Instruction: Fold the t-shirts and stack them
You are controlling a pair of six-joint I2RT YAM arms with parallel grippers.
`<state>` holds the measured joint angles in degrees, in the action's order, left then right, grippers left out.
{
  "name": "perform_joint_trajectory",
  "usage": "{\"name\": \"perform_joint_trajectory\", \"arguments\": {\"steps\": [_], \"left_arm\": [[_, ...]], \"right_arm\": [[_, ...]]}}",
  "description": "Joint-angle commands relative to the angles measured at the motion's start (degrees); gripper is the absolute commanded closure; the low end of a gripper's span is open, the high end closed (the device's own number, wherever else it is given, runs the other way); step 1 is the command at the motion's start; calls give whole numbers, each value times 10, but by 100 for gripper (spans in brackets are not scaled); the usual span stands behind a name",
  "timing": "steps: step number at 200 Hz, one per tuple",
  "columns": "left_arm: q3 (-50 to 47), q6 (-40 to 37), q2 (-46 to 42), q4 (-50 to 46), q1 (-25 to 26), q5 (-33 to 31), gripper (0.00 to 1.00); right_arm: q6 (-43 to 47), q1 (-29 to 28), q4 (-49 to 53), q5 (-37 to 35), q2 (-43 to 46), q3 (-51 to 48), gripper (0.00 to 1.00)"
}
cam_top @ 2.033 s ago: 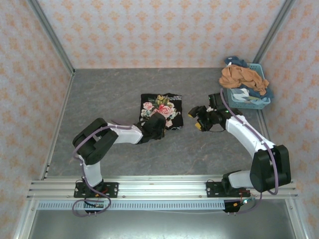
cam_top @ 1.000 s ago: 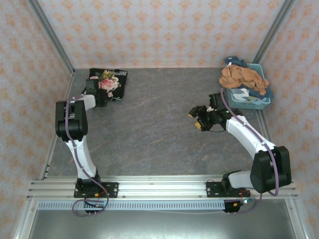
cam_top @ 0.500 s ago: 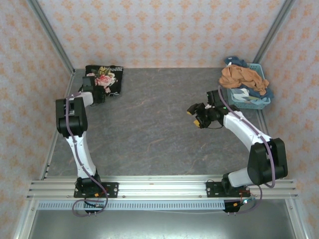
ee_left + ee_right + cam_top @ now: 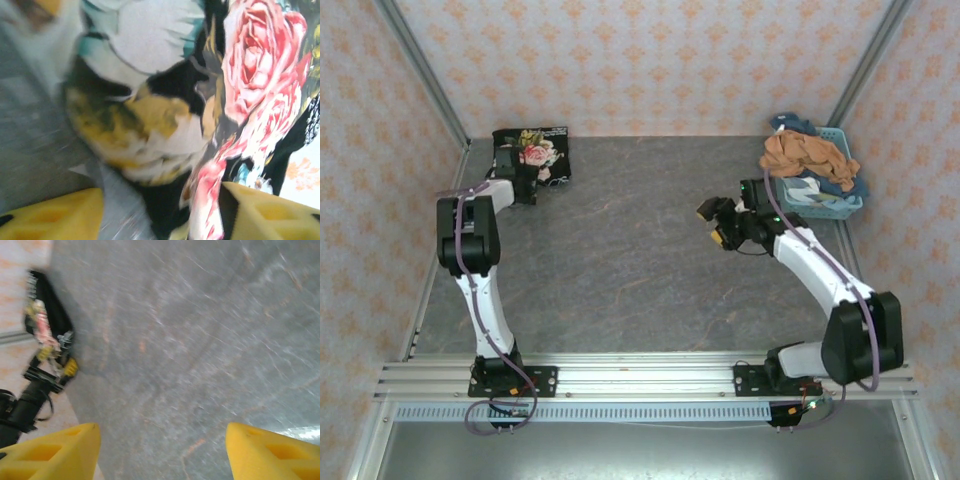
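Left claw (image 4: 161,200) gapes over the soft, square-folded, rose-printed black t-shirt (image 4: 250,75).

Looks like a robotics lab booth with a homely skin, not a lived-in room. Gives itself away by the bare aluminium posts (image 4: 423,70) framing three flat walls (image 4: 650,60) papered in a peach floral pattern, by the grey stone-look tabletop (image 4: 620,280) filling the floor of the box, and by the slotted aluminium rail (image 4: 640,380) at the near edge with a left arm (image 4: 485,300) and a right arm (image 4: 815,265), white and black, bolted to it. Nods at laundry with a pale blue lattice basket (image 4: 820,208) of heaped clothes (image 4: 805,155) in the far right corner
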<state>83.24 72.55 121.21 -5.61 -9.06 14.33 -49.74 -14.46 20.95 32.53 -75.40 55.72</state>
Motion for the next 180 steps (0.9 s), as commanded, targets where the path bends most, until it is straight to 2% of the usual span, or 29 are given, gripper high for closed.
{"name": "perform_joint_trajectory", "arguments": {"steps": [1, 10, 16, 20, 31, 60, 83, 101, 116, 131, 144, 159, 168, 180], "left_arm": [[-13, -100, -111, -100, -6, -55, 20], [-14, -138, -154, -133, -6, -59, 15], [-15, -162, -176, -152, -5, -59, 1], [-16, -174, -194, -167, -4, -57, 0], [-22, -212, -239, -199, -2, -55, 0], [-42, -289, -367, -275, 9, -91, 0], [-65, -304, -446, -317, 10, -110, 0], [-83, -300, -493, -353, 11, -143, 0], [-106, -304, -533, -365, 22, -173, 0], [-118, -315, -562, -385, 39, -229, 0], [-134, -321, -587, -398, 61, -323, 0], [-196, -355, -636, -354, 87, -425, 0], [-261, -421, -675, -267, 89, -424, 0], [-356, -499, -719, -163, 93, -423, 0]], "right_arm": [[-6, 0, -93, -54, 60, 3, 27], [-9, 0, -116, -69, 72, 1, 24], [-8, 0, -128, -75, 73, 1, 21], [-6, 0, -132, -79, 89, 2, 19], [4, 0, -130, -86, 99, 13, 0], [50, 0, -29, -94, 95, 95, 1], [65, 1, 29, -97, 93, 139, 1], [69, 1, 67, -135, 106, 148, 1], [83, 1, 105, -193, 124, 151, 1], [121, 2, 135, -236, 134, 159, 1], [144, 1, 205, -316, 120, 187, 1], [147, 1, 273, -466, 102, 198, 1], [193, 2, 236, -524, 111, 161, 1], [297, 1, 110, -537, 144, 73, 1]]}}
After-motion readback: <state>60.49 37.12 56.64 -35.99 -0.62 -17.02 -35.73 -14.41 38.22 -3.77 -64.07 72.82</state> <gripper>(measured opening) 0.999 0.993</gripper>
